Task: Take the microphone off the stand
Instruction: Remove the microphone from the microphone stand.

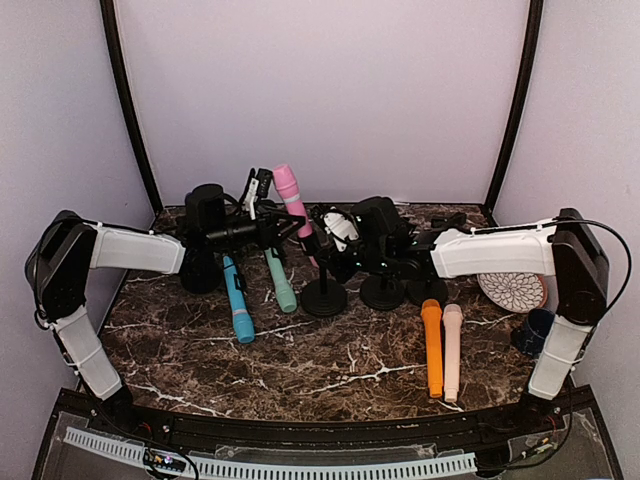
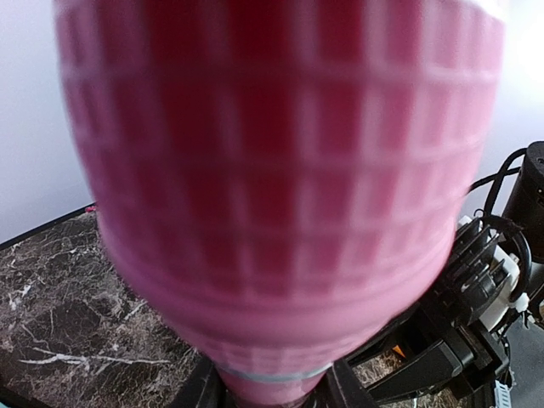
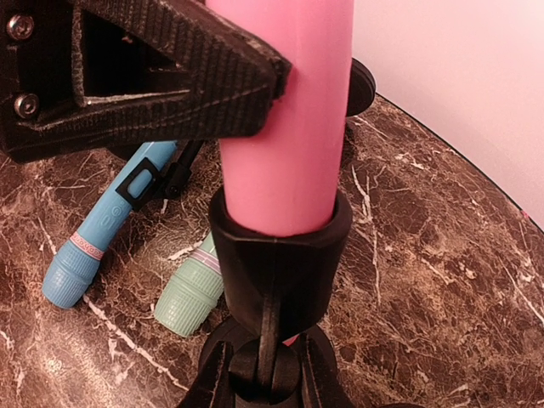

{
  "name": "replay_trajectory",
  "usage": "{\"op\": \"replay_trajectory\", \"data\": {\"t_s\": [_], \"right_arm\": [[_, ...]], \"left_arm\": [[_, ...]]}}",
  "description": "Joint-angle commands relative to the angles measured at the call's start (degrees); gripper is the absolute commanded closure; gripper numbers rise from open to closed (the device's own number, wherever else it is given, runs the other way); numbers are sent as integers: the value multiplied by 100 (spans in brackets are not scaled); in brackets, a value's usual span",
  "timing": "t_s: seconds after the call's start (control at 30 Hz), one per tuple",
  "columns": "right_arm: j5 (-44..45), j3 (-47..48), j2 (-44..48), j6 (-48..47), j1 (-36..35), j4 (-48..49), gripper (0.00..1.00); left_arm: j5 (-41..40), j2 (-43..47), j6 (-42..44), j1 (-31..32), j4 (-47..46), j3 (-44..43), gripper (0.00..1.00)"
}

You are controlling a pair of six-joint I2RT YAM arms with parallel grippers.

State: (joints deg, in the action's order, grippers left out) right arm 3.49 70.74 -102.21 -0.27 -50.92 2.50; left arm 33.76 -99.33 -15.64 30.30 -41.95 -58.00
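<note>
Grip came first: our left gripper (image 1: 282, 229) was clenched on the glossy pink plastic microphone (image 3: 280, 127). One ribbed black finger (image 3: 170, 76) pressed flat against the handle just above the holder. In the left wrist view the latticed pink head filled nearly everything. Our right gripper (image 3: 270, 378) looked closed high on the black microphone stand (image 1: 323, 298), with its fingers on either side of the swivel joint beneath the clip (image 3: 280, 255).

The microphone was seated tail-down in that clip's collar. In the overhead view its head leaned toward 11 o'clock from the round base.

We judged it light and stiff, a hollow plastic shell. The handle looked smooth enough to slip under a loose pinch, and its taper seemed wedged into the collar by friction alone. The best hold looked like the bare handle between collar and head, where our finger already sat. The ribbed head looked easier to scuff or crush. We thought a pull along its own axis, toward 11 o'clock, would suit it, since the stand also looked light and might lift unless braced.

At 9 o'clock of the base lay a blue plastic microphone (image 1: 238, 305) and a mint-green microphone (image 1: 280, 285). At 4 o'clock lay an orange microphone (image 1: 432, 345) beside a pale peach microphone (image 1: 453, 350), all on the brown marble tabletop (image 1: 300, 370).
</note>
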Motion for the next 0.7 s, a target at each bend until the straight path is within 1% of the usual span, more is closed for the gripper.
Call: {"op": "replay_trajectory", "data": {"t_s": [0.0,0.1,0.17,0.23,0.27,0.3,0.33,0.4,0.53,0.67], "right_arm": [[522,-69,-164,358,371,-931,100],[548,-150,-116,251,366,-874,100],[642,-315,13,139,355,-682,100],[705,-490,155,6,345,-524,100],[709,-547,227,-113,345,-478,100],[706,-600,283,-196,343,-442,100],[690,-645,327,-274,338,-432,100],[655,-710,394,-418,330,-435,100],[728,-786,452,-563,306,-444,100],[758,-823,499,-567,301,-433,100]], "left_arm": [[350,632,102,-121,-1154,-106,100],[234,618,90,-121,-957,-227,100],[67,607,113,-121,-645,-365,100],[-169,559,170,-126,-168,-608,100],[-252,535,227,-123,303,-713,100],[-376,467,249,-122,531,-955,100],[-412,423,273,-122,952,-1071,100],[-495,314,231,-126,1372,-1438,100],[-367,153,84,-131,1681,-1726,100],[-288,107,27,-130,1699,-1780,100]]}}
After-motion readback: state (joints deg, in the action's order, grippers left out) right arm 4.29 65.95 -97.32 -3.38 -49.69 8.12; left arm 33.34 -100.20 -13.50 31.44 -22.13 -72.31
